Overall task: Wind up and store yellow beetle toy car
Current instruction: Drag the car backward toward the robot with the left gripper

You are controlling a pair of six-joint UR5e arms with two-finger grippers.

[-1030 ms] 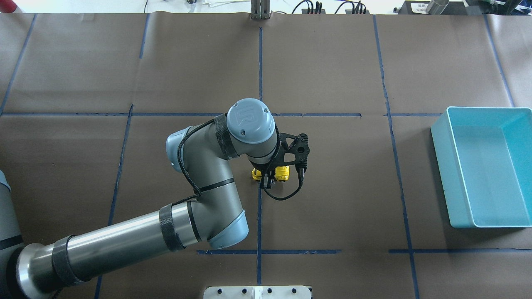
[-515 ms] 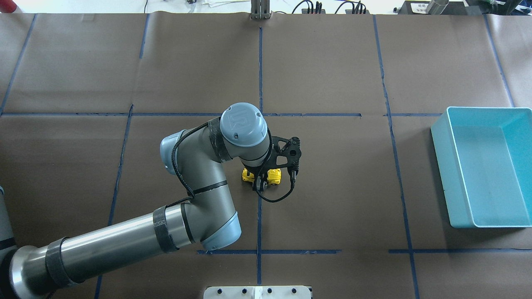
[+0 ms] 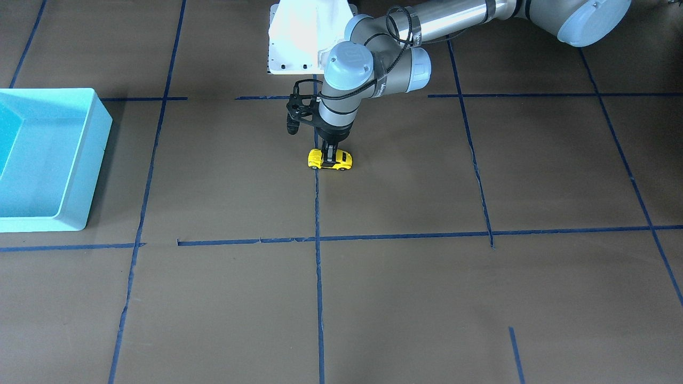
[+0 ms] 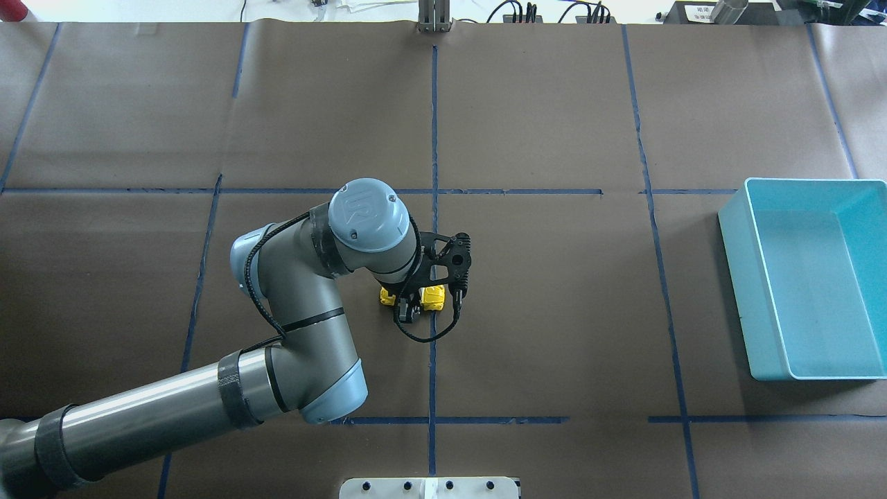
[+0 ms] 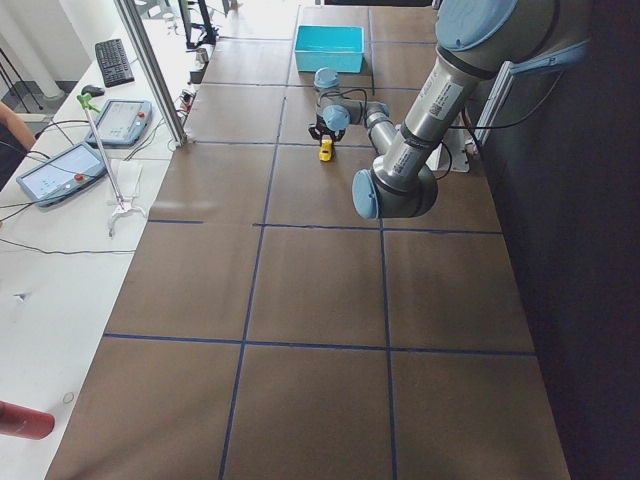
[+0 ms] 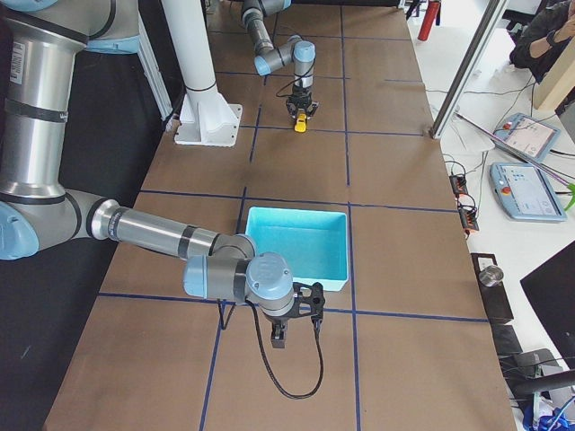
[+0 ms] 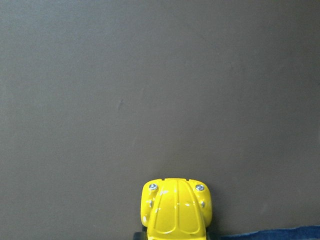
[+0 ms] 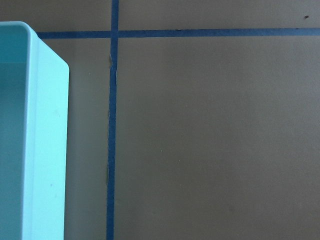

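The left gripper (image 3: pixel 331 155) is pointing straight down at the middle of the brown-papered surface (image 3: pixel 427 176), its fingers pinching the yellow beetle toy car (image 3: pixel 344 160) across the middle of its body. The car (image 4: pixel 435 297) is sitting on its wheels on the surface, lying across one of the blue tape lines (image 4: pixel 433 360) that divide the paper into squares. Both yellow ends are showing on either side of the black fingers. The left wrist camera is looking down over the car's rounded yellow end (image 7: pixel 176 210), with two small silver lamps showing, and plain brown paper is filling the rest of that view.

The turquoise bin (image 4: pixel 731 242) is standing well apart from the car, at the end of the surface on the robot's right. The right gripper (image 6: pixel 279 339) is hanging over the surface just beside the bin's wall (image 6: pixel 296 284), pointing down. Whether its fingers are spread or pressed together cannot be told. The right wrist camera is taking in the bin's rounded corner (image 8: pixel 45 150) next to a crossing of tape lines.
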